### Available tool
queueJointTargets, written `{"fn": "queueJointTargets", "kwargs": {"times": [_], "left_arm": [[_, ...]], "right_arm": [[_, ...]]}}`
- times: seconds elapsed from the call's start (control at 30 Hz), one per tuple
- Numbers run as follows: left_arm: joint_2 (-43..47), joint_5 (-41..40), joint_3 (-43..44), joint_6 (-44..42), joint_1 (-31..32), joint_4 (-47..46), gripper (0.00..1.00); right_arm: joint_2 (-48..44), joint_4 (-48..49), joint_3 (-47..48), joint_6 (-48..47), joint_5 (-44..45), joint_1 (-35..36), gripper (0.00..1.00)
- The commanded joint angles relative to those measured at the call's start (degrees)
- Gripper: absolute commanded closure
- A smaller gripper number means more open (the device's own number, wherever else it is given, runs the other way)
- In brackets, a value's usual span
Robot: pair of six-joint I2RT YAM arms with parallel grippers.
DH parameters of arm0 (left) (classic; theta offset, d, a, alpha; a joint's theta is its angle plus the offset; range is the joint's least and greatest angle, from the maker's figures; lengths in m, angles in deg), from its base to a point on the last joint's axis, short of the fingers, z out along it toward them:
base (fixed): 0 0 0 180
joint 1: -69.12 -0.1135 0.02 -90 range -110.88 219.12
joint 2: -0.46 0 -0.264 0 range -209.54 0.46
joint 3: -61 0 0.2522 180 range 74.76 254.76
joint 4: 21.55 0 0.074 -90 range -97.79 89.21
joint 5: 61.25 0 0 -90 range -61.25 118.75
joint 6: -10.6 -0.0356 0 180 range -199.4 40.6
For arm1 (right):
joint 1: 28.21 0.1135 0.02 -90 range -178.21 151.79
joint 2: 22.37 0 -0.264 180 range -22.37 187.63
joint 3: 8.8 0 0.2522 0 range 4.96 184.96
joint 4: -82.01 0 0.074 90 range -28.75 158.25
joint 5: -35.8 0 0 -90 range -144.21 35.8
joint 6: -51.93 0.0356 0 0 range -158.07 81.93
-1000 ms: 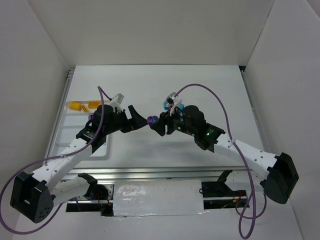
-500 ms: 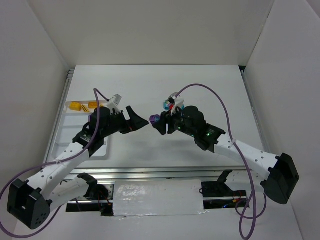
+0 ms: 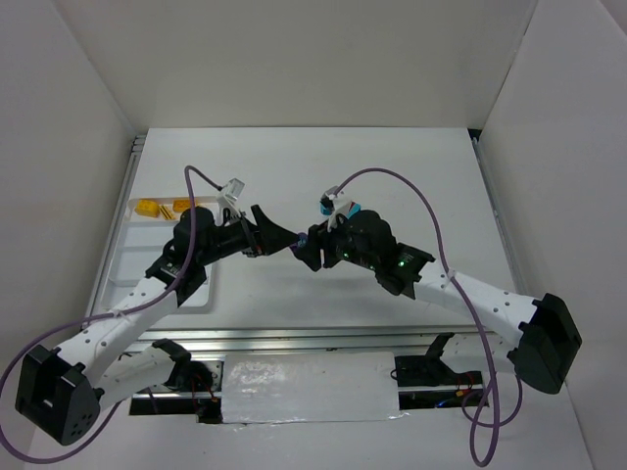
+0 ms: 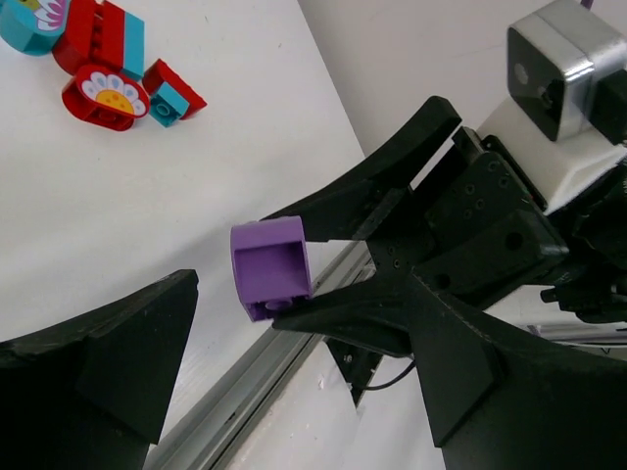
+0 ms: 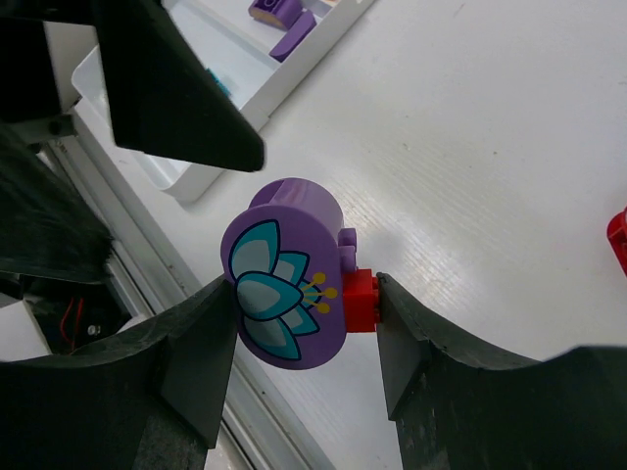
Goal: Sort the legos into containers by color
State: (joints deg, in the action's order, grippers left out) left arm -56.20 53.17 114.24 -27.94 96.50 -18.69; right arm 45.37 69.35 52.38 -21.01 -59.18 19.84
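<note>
- Right gripper pinches the purple brick by its sides, held off the table near its middle, right of the tray
- Left gripper is spread, jaws just beside the brick, seemingly not touching
- Brick: light, rigid, slick plastic (a red stud clings on); probably best gripped across flat faces

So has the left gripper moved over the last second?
Yes: the left gripper shifted right, away from the white tray, toward the purple brick in the right gripper.
</note>
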Motion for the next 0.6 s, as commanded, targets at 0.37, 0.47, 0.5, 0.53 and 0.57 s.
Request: {"fn": "queueJointTargets", "kwargs": {"times": [0.37, 0.47, 0.5, 0.53, 0.57], "left_arm": [[-3.71, 4.57, -0.37, -0.05, 1.01, -4.56, 0.18], [-5.20, 9.03, -1.07, 0.83, 1.19, -9.20, 0.28], [-5.82, 10.37, -1.42, 1.18, 1.28, -10.80, 0.36], [-6.26, 11.08, -1.43, 1.53, 1.36, -11.68, 0.39], [-6.87, 11.60, -1.43, 1.80, 1.54, -12.30, 0.41]], "right_arm": [[-2.26, 2.59, 2.68, 0.52, 1.19, 2.13, 0.88], [-2.18, 3.03, 2.94, 0.96, 1.90, 2.22, 0.88], [-2.01, 2.94, 3.12, 0.96, 1.90, 2.13, 0.88], [-2.00, 3.11, 3.29, 1.05, 1.72, 2.22, 0.88], [-2.09, 3.11, 3.47, 1.13, 1.63, 2.13, 0.88]]}}
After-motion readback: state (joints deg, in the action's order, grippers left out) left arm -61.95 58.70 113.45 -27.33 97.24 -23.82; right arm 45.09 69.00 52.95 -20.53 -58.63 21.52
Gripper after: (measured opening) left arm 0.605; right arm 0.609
